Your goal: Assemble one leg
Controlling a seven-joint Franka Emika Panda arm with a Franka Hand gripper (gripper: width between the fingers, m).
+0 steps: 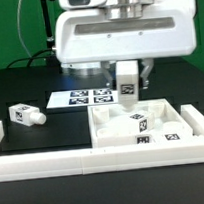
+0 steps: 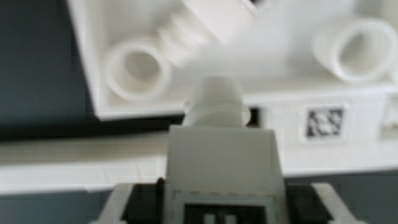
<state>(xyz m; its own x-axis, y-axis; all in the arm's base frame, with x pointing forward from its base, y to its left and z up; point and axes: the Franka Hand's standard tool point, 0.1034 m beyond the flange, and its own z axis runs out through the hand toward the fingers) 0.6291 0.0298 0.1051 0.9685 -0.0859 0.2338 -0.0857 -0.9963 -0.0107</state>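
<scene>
My gripper [image 1: 126, 80] is shut on a white leg [image 1: 127, 89] with a black-and-white tag and holds it upright just above the large white tray-shaped part [image 1: 187, 123]. In the wrist view the held leg [image 2: 221, 150] sits between the fingers [image 2: 135, 202], its narrow tip pointing at the tray's wall, between two round holes [image 2: 139, 66]. Another leg [image 1: 139, 123] lies inside the tray. A third leg [image 1: 26, 115] lies on the black table at the exterior view's left.
The marker board [image 1: 79, 96] lies flat behind the tray. A low white wall [image 1: 55, 164] runs across the table in front of the tray and up the left side. The robot's white base stands at the back.
</scene>
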